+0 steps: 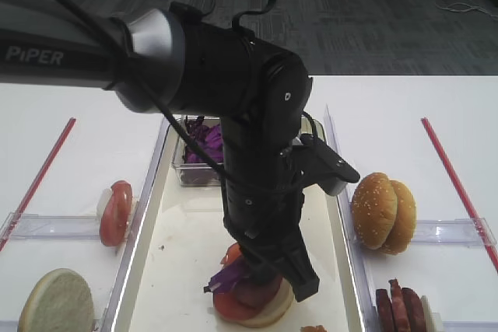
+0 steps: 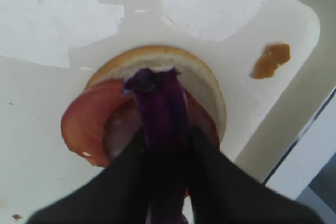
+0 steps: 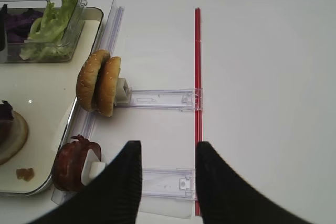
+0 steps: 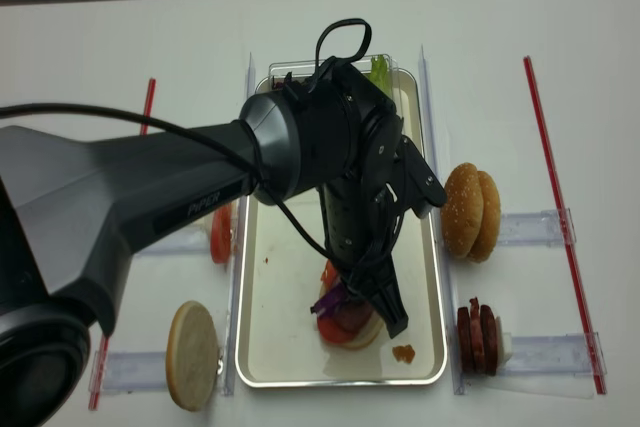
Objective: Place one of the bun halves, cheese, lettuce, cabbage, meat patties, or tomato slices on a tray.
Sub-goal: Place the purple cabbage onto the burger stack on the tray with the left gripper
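In the left wrist view my left gripper (image 2: 165, 132) is shut on a strip of purple cabbage (image 2: 160, 103). The strip hangs down onto a stack on the tray (image 1: 187, 231): a bun half (image 2: 205, 77) at the bottom, then a tomato slice (image 2: 84, 124) and a pink meat slice (image 2: 118, 129). From above, the cabbage (image 1: 226, 277) sticks out to the left of the fingers, over the stack near the tray's front end. Out to the right, over the white table beside a clear rack (image 3: 168, 184), my right gripper (image 3: 168, 148) stands open and empty.
A clear tub (image 1: 198, 149) of cabbage and lettuce (image 3: 50, 24) sits at the tray's far end. Racks hold bun halves (image 1: 383, 211) and meat patties (image 1: 401, 309) on the right, tomato slices (image 1: 115, 211) and a bun half (image 1: 56, 302) on the left. A sauce blob (image 2: 272, 60) lies on the tray.
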Robot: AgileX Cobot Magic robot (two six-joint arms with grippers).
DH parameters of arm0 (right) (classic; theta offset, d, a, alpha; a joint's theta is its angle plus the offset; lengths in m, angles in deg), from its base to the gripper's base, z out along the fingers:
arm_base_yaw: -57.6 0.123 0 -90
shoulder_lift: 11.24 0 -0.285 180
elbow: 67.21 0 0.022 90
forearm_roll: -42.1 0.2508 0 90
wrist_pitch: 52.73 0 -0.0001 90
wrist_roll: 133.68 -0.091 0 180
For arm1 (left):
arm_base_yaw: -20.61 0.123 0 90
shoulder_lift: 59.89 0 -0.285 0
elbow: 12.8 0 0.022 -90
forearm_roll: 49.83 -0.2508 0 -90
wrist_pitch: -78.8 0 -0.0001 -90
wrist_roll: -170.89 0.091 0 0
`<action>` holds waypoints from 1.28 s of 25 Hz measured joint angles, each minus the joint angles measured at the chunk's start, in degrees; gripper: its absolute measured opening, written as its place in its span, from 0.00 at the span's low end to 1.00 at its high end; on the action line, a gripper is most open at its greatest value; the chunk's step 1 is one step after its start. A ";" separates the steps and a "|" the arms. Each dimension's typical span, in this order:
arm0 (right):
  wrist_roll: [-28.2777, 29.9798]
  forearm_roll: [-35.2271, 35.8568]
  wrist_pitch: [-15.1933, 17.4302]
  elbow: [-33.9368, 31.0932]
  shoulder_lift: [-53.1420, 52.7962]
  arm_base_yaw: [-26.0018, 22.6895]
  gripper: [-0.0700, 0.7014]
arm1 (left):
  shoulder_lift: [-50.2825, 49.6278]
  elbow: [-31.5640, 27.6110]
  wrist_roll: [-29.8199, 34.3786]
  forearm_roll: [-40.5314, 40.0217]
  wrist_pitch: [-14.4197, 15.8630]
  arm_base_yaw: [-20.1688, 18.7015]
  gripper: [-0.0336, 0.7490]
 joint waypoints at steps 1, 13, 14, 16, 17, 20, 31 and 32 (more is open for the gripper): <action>0.00 0.00 0.00 0.00 0.00 0.00 0.44 | 0.00 0.00 0.00 0.00 0.12 0.00 0.28; -0.10 0.00 0.00 0.00 0.00 0.00 0.44 | 0.00 0.00 -0.08 0.08 0.47 0.00 0.39; -0.10 0.00 0.00 0.00 0.00 0.00 0.44 | 0.00 0.00 -0.08 0.13 0.56 0.00 0.40; -0.10 0.00 0.00 0.00 0.00 0.00 0.44 | 0.00 0.00 -0.22 0.37 0.84 0.00 0.44; -0.10 0.00 0.00 0.00 0.00 0.00 0.44 | 0.00 0.00 -0.22 0.60 0.82 0.00 0.46; -0.10 0.00 0.00 0.00 0.00 0.00 0.44 | 0.00 0.00 -0.22 1.21 1.04 0.00 0.51; -0.10 0.00 0.00 0.00 0.00 0.00 0.44 | 0.00 4.30 -2.54 0.50 4.76 0.00 0.53; -0.10 0.00 0.00 0.00 0.00 0.00 0.44 | 0.00 4.87 -3.23 -0.22 5.47 0.00 0.53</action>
